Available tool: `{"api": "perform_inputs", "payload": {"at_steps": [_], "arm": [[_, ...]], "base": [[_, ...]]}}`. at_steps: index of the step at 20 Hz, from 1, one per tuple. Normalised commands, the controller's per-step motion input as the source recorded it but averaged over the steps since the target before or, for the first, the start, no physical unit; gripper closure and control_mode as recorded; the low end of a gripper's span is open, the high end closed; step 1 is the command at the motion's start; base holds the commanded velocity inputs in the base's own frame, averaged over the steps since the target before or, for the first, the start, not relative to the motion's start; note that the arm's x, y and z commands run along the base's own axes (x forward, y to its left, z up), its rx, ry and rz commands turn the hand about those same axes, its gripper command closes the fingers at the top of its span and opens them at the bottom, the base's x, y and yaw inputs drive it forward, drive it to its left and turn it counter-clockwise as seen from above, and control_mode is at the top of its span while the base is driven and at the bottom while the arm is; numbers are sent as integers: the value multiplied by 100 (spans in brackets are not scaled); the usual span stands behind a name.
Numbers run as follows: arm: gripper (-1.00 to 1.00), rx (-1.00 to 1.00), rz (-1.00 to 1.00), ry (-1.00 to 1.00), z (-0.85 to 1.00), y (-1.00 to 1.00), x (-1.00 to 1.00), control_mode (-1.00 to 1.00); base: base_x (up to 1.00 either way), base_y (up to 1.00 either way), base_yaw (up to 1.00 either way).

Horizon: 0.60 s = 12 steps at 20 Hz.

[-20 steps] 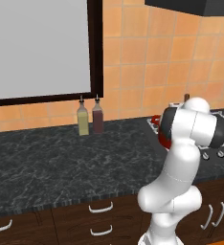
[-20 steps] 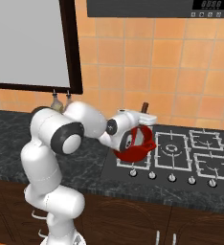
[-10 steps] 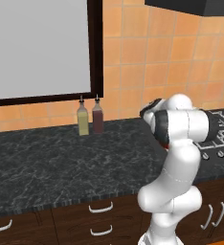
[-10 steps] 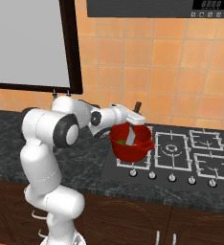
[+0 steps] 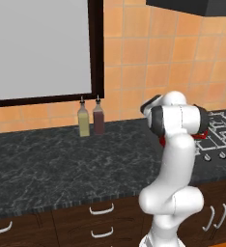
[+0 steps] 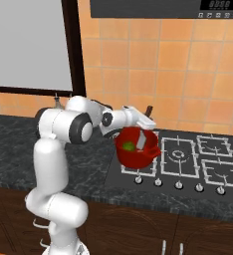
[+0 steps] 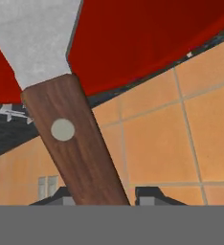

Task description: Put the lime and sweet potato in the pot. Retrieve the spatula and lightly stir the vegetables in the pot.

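room: i face an orange tiled wall (image 6: 188,74) with a dark-framed pale panel (image 5: 37,46) to my left and a dark hood (image 6: 158,7) above the stove.
counter: dark speckled stone counter (image 5: 47,164) over dark cabinets with pale handles; two small bottles (image 5: 91,117) stand side by side at the wall.
stove: black hob (image 6: 193,159) with pale grates and a row of knobs along its front.
pot: the red pot (image 6: 136,149) sits on the near left burner.
lime: the lime (image 6: 129,146) lies inside the pot.
my hand: my hand (image 7: 98,195) is closed on the spatula (image 7: 71,129) by its brown handle.
spatula: its silvery blade (image 6: 141,141) dips into the pot beside the lime.
sweet potato: i cannot make it out.
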Motion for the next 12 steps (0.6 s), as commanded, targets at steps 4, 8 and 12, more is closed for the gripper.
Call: {"api": "perform_inputs", "payload": {"at_steps": [4, 8, 12], "arm": [[100, -17, -20, -40, -94, 13, 29, -100], [100, -24, -12, -5, -26, 0, 11, -100], [100, -22, -5, -1, -16, 0, -14, -100]], "base": [[0, 0, 0], [0, 0, 0], [0, 0, 0]]}}
